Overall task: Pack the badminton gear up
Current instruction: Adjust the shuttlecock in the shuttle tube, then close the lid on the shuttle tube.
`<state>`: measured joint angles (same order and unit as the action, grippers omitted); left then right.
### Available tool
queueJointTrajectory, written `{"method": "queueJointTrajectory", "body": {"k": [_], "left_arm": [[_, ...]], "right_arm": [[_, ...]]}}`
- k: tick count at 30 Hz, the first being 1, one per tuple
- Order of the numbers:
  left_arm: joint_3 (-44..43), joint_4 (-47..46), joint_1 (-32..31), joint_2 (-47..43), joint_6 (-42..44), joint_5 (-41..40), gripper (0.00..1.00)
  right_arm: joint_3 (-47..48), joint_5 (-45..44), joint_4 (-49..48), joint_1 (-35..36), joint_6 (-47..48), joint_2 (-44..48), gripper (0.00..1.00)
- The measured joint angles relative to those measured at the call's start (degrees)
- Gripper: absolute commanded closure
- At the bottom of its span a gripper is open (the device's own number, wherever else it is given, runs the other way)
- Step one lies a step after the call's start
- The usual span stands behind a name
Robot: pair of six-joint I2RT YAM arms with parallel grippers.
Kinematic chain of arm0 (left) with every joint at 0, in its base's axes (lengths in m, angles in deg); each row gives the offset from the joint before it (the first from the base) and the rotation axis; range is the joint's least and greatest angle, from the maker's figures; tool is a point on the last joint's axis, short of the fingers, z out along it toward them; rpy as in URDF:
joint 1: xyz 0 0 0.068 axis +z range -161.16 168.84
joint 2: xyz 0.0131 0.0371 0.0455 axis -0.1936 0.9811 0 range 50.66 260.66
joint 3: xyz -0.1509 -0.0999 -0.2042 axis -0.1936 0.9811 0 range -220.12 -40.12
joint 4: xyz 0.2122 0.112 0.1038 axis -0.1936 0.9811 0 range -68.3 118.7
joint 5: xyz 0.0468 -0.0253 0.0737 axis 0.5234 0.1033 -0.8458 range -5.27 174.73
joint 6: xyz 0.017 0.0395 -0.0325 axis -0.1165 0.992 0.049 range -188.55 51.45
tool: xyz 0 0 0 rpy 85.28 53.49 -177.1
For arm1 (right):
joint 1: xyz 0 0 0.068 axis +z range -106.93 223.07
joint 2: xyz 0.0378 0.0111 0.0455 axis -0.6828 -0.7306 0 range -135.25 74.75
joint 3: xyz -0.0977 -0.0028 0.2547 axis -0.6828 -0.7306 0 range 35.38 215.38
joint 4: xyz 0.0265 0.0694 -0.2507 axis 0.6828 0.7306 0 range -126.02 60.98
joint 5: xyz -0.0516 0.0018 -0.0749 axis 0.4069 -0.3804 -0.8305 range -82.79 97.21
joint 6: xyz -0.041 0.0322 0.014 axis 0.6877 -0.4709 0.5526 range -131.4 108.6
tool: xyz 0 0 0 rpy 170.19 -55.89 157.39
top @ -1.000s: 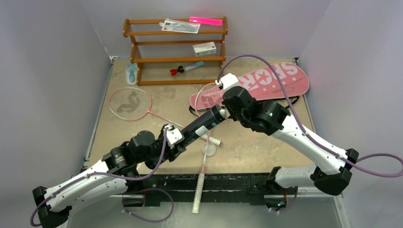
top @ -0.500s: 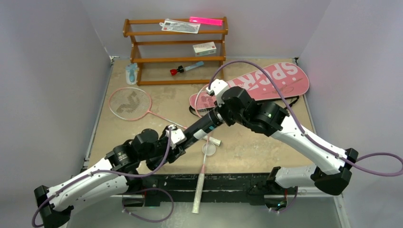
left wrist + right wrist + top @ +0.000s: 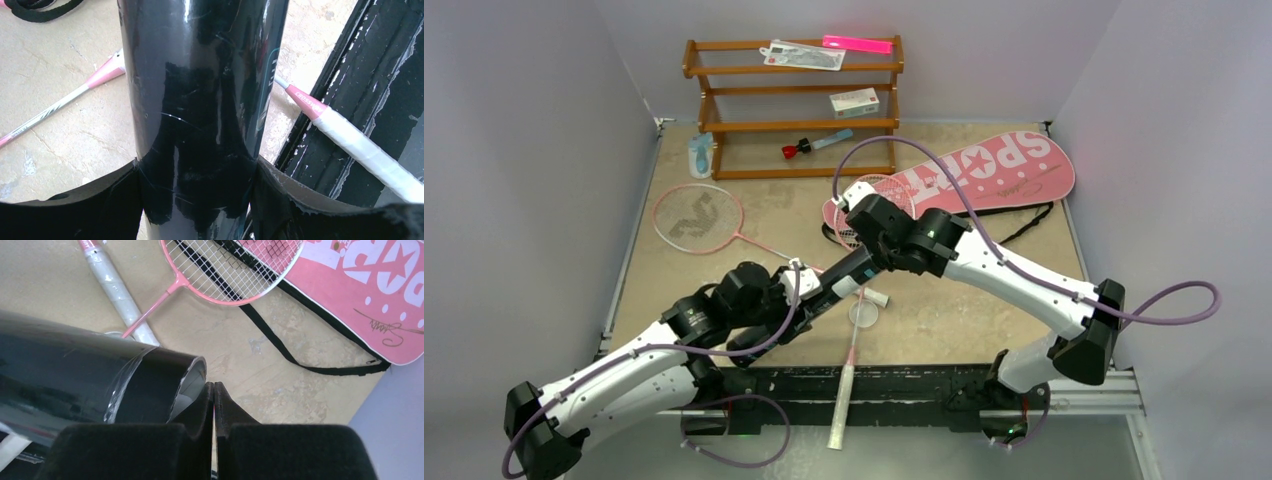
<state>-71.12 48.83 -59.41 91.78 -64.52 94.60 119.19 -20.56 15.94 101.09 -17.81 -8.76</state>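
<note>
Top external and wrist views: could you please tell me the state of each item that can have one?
black tube: lifted off the table, tilted, far end open.
left end effector: closed around the black tube.
right end effector: shut, empty, beside the tube's open end.
racket bag: flat on the table, strap loose.
left racket: flat on the table.
second racket: flat, handle overhanging the near edge.

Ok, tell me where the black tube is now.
In the top view the black tube slants up-right at centre, held by the left gripper, its open end beside the shut right gripper.
</note>
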Motion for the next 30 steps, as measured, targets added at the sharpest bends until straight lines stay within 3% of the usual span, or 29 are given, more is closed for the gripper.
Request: {"method": "queueJointTrajectory", "body": {"k": [7,13,19,22,25,28,30], "left_arm": [[0.0,-1.86,0.9,-1.53,-0.37,0.13,1.0],[0.0,-5.66,2.45,-8.04,-3.39,-6.36,1.0],[-0.07,-6.43,3.5,-11.15,-6.69,-15.63,1.0],[-0.63,-5.95,3.87,-11.45,-8.28,-22.1,1.0],[-0.76,-5.92,4.07,-12.39,-9.2,-26.03,1.0],[-0.76,-6.05,4.15,-14.69,-9.44,-28.22,1.0],[-0.76,-6.56,4.17,-16.68,-9.42,-29.09,1.0]], "right_arm": [[-0.92,-2.45,0.39,-2.12,-4.85,1.99,0.99],[-10.34,4.59,-5.86,-16.9,-8.61,11.98,0.92],[-18.71,9.77,-10.8,-16.5,-13.16,16.74,0.82],[-26.99,16.15,-16.61,-16.46,-14.36,18.53,0.73],[-34.05,22.29,-20.46,-16.2,-15.32,20.11,0.69],[-36.04,24.65,-22.69,-14.03,-17.0,18.69,0.71],[-36.04,24.68,-25.16,-11.56,-18.29,16.39,0.8]]}}
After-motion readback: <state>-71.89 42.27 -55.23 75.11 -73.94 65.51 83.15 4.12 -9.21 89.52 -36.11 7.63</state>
